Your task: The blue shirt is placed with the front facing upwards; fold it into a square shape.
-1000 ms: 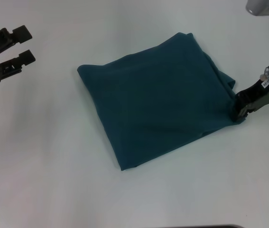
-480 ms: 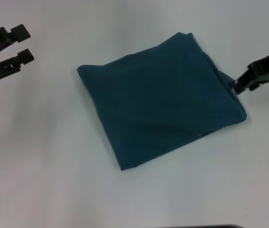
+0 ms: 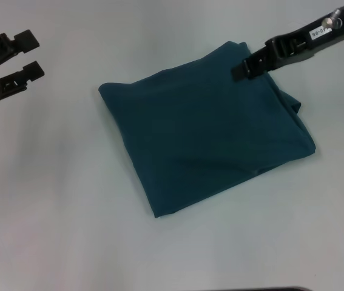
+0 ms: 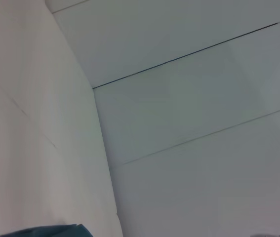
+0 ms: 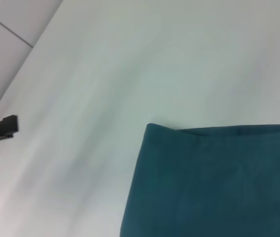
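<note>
At mid-surface (image 3: 50, 200) the blue shirt (image 3: 205, 127) is laid flat, already folded into a rough square, while the right tool (image 3: 239, 68), jaws partly open and empty, is held above its far corner, and the left tool (image 3: 33, 57) is parked spread, well apart.

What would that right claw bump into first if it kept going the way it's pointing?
Probably the blue shirt. The right gripper points down and toward the robot's left, over the folded shirt's far corner. Its height above the cloth is unclear, so it might skim across before touching.
</note>
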